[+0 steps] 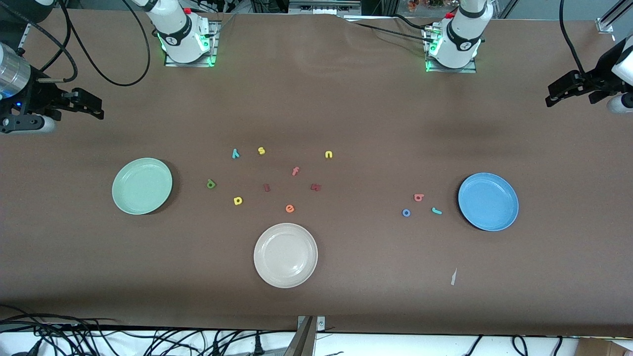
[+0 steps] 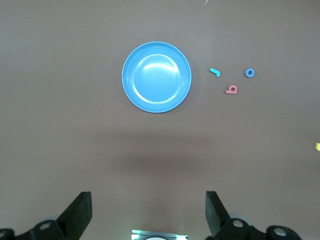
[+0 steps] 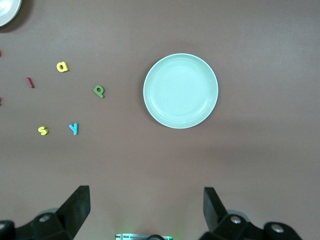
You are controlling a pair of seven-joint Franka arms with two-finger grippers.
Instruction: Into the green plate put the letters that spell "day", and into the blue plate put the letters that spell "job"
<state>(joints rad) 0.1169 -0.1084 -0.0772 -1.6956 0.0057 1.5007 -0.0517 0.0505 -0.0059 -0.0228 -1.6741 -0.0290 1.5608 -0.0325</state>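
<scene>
Front view: the green plate (image 1: 142, 186) lies toward the right arm's end of the worktop (image 1: 346, 109), the blue plate (image 1: 488, 201) toward the left arm's end, and a cream plate (image 1: 285, 255) sits between them, nearer the camera. The olive d (image 1: 211, 184), yellow a (image 1: 238, 200) and teal y (image 1: 236, 154) lie apart from one another beside the green plate. The blue o (image 1: 406, 212), pink b (image 1: 418, 198) and teal j (image 1: 436, 211) cluster just beside the blue plate. A yellow s (image 1: 261, 151), yellow n (image 1: 328, 155), pink f (image 1: 295, 171) and orange e (image 1: 290, 208) are scattered mid-worktop, along with two dark red letters too faint to read. The right end effector (image 1: 81, 104) and left end effector (image 1: 561, 94) wait at the frame's edges, both arms partly cut off.

Left wrist view: the left end effector's fingers (image 2: 80, 210) stand wide apart, holding nothing, with their bases cropped.

Right wrist view: the right end effector's fingers (image 3: 77, 205) stand equally wide and empty; only a sliver of the cream plate shows.
</scene>
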